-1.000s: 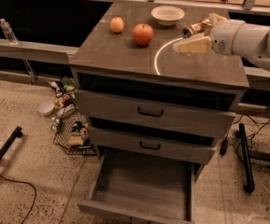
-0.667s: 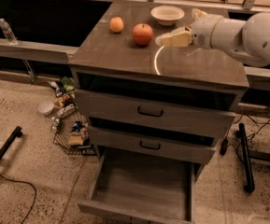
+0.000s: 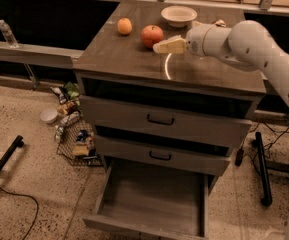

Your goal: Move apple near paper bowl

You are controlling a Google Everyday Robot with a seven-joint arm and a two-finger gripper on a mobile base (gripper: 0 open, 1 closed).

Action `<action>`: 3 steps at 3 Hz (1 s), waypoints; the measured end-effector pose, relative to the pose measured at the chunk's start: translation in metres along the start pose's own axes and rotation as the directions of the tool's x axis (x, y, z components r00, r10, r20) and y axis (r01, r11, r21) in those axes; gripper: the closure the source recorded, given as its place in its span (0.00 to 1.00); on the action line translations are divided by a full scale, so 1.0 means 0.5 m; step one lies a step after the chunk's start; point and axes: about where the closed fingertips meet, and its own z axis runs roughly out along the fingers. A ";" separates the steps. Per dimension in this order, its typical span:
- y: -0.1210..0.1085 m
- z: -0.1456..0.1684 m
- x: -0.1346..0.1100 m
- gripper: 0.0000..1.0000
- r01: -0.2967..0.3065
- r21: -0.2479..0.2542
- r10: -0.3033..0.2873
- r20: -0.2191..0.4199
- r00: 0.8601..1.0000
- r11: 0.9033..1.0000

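The red apple (image 3: 152,35) sits on the cabinet top (image 3: 134,59), left of centre. The off-white paper bowl (image 3: 178,15) stands behind and to the right of it, near the back edge. My gripper (image 3: 160,47) reaches in from the right on a white arm (image 3: 244,41), its pale tips just right of the apple and slightly in front of it. It holds nothing that I can see.
A smaller orange fruit (image 3: 124,26) lies left of the apple. A crushed can (image 3: 218,22) is partly hidden behind the arm. The bottom drawer (image 3: 154,196) stands pulled out. A wire basket (image 3: 76,139) with clutter sits on the floor at left.
The gripper has moved left across the cabinet top, from the right side to just beside the apple. The apple and bowl have not moved.
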 end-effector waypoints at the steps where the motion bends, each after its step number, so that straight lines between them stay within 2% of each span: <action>1: -0.015 0.061 -0.001 0.00 -0.019 0.016 0.019 0.001 1.000 1.000; 2: -0.001 0.106 -0.023 0.00 -0.016 -0.013 0.016 0.014 1.000 1.000; 3: 0.034 0.142 -0.009 0.00 -0.031 -0.059 0.031 -0.006 0.999 0.998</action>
